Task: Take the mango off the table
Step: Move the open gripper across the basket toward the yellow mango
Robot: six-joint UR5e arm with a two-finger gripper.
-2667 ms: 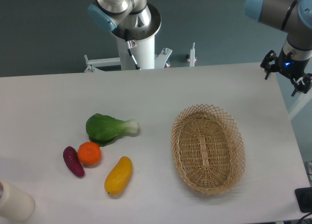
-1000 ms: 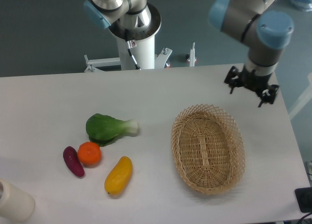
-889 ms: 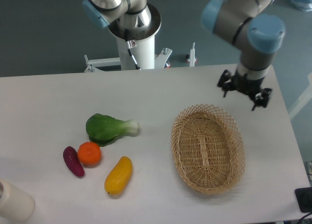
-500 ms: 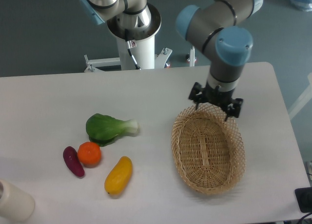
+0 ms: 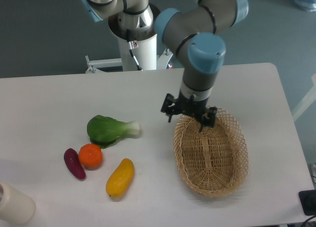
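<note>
Two fingers stand apart with nothing between them, gripper (image 5: 188, 114) hanging over the wicker basket's (image 5: 232, 180) upper rim. Mango (image 5: 120, 177) lies well off on the table (image 5: 44, 103), below the orange (image 5: 90, 155). Best approach: straddle its narrow width, clear of that neighbour.

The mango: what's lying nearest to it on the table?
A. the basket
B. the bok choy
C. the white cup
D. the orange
D. The orange sits just up and to the left of the mango; the bok choy, basket and white cup all lie farther off.
</note>
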